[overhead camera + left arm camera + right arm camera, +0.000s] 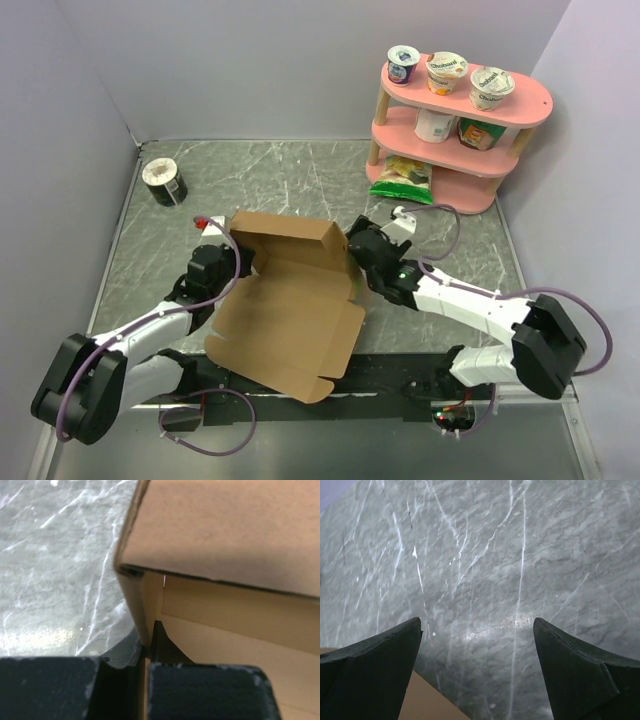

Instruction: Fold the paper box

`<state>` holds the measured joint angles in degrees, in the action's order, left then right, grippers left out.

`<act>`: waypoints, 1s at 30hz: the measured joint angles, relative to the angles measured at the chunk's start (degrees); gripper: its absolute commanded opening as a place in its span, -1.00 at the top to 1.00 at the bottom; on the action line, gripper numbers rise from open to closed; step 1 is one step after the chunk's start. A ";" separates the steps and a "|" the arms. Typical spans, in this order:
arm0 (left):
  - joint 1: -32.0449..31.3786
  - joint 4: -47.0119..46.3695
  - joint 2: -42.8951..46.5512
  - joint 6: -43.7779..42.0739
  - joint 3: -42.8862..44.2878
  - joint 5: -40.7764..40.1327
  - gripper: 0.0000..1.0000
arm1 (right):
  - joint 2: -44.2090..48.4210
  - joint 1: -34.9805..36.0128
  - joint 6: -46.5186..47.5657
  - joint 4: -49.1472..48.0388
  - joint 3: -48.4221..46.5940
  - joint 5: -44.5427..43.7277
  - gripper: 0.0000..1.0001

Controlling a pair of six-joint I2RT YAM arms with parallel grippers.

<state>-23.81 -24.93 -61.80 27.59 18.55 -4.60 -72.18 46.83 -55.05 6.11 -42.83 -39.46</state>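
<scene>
Seen from above, the paper box (pixel 290 310) sits in the middle of the grey marbled worktop (pixel 300 180). It is half formed, with its rear wall raised and its wide front panel reaching toward the near edge. The left tool (pixel 228 250) is at the box's left rear corner, and the right tool (pixel 358 255) is at its right side. A pink shelf (pixel 520 100) stands at the far right with 3 yogurt cups (pixel 447 72) on its top level. A dark cup (pixel 161 182) sits near the far left corner.

In the left wrist view, the 2 left fingers (pixel 200 690) are pressed together, pinching a thin upright cardboard wall at a corner of the box.

In the right wrist view, the 2 right fingers (pixel 375 665) are spread wide above bare worktop with nothing between them. A brown cardboard corner shows at the lower left.
</scene>
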 measured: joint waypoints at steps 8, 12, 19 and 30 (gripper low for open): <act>-0.76 0.81 -1.84 0.52 0.83 -2.84 0.98 | -6.88 2.27 -13.51 15.47 -7.45 -9.44 -0.99; -0.92 1.84 -1.90 0.52 0.83 -3.26 0.98 | -10.54 2.69 -21.05 22.84 -10.86 -11.58 -0.99; -0.09 3.48 -3.91 0.44 1.55 -2.78 0.98 | -10.36 3.02 -17.31 19.65 -10.38 -11.65 -0.99; 2.69 3.52 -4.98 -0.63 2.38 0.37 0.98 | 11.04 3.48 2.34 -3.58 9.60 -0.59 -0.91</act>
<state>-21.12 -21.41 -66.78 26.96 20.93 -4.23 -61.14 50.30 -52.71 2.52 -33.23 -40.05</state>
